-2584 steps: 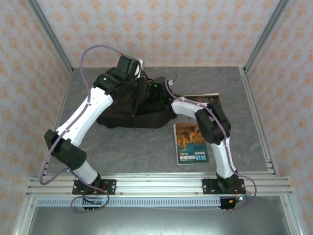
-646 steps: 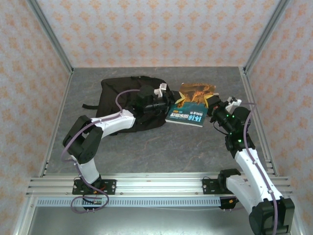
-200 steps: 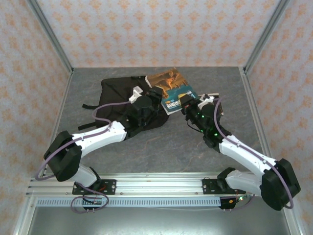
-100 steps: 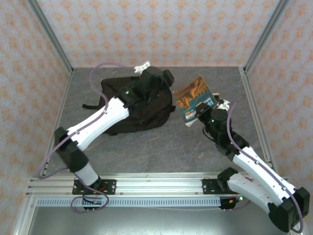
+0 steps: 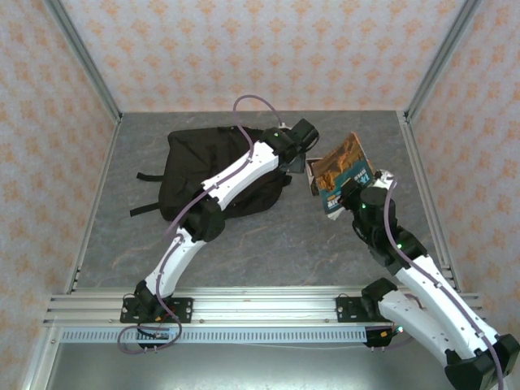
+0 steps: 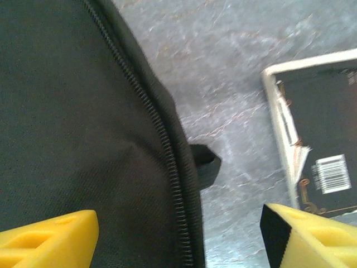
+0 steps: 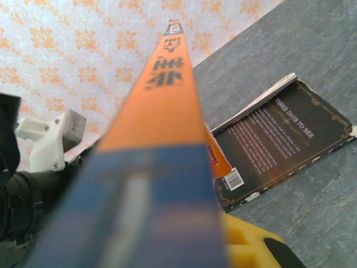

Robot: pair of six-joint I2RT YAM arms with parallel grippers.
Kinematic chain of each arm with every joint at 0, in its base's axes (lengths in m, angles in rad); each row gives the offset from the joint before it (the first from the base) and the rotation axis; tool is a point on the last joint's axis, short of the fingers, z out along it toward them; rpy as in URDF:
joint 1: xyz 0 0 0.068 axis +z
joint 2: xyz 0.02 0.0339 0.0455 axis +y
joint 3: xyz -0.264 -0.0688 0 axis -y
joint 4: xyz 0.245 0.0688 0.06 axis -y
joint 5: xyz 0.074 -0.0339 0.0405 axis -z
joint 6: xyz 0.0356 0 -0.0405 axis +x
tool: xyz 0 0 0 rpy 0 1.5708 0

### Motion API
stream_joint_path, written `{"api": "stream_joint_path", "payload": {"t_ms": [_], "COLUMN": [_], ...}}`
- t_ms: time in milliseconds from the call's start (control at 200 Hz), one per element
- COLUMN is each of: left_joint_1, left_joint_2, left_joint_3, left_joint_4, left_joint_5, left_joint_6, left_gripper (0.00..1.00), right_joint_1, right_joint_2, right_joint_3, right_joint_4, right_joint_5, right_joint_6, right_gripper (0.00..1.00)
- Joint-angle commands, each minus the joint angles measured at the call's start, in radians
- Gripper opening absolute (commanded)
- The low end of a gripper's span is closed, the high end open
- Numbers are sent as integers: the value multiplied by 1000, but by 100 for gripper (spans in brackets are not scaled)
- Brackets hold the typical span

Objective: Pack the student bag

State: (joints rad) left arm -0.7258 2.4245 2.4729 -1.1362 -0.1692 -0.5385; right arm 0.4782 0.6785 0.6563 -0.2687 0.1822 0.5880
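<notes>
The student bag (image 5: 195, 166) is a black backpack lying flat at the table's left centre. My left arm reaches across it, and my left gripper (image 5: 304, 161) hovers open over the bag's right edge. In the left wrist view its yellow fingertips (image 6: 50, 239) straddle the bag (image 6: 67, 111) and its zipper (image 6: 163, 146), with nothing between them. My right gripper (image 5: 353, 195) is shut on an orange-and-blue book (image 5: 341, 172), held tilted on edge to the right of the bag. That book's spine (image 7: 162, 128) runs up the middle of the right wrist view.
A dark-covered book (image 7: 281, 145) lies flat on the grey table between the bag and my right gripper, and it appears again in the left wrist view (image 6: 323, 151). Bag straps (image 5: 146, 175) trail to the left. Patterned walls enclose the table; a metal rail (image 5: 260, 309) runs along the near edge.
My left gripper has opened and swung right from the bag's top to its right edge. My right gripper has drawn the orange-and-blue book back to the right, away from the bag.
</notes>
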Motion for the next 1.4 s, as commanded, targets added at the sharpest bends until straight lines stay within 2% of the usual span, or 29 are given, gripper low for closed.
{"api": "stream_joint_path", "payload": {"t_ms": [0,260,616,831,1086,1216,1316,1396], "left_joint_1": [-1,2,12,14,18,25,28,28], "left_joint_2": [-21,27,88,70,33,32,13,-19], "left_joint_3": [50,78,116,106,81,78,77,68], "left_joint_4": [-80,-46,-64,-74,-55,-63,-66,-62], "left_joint_5": [-66,-113,-113,-141,-139,-130,-102,-70], "left_joint_6": [65,107,132,137,143,141,146,147], "left_gripper": [76,65,65,55,36,19,0,0], "right_joint_1": [-12,-21,-23,-24,-22,-23,-23,-23], "right_joint_2": [-29,-33,-23,-16,1,3,7,10], "right_joint_3": [14,9,16,17,16,9,6,12], "right_joint_4": [23,24,21,22,37,42,48,49], "right_joint_5": [30,10,7,-2,-23,-30,-44,-63], "right_joint_6": [-36,-42,-48,-40,-17,-7,-3,-10], "right_gripper": [0,0,0,0,0,0,0,0]}}
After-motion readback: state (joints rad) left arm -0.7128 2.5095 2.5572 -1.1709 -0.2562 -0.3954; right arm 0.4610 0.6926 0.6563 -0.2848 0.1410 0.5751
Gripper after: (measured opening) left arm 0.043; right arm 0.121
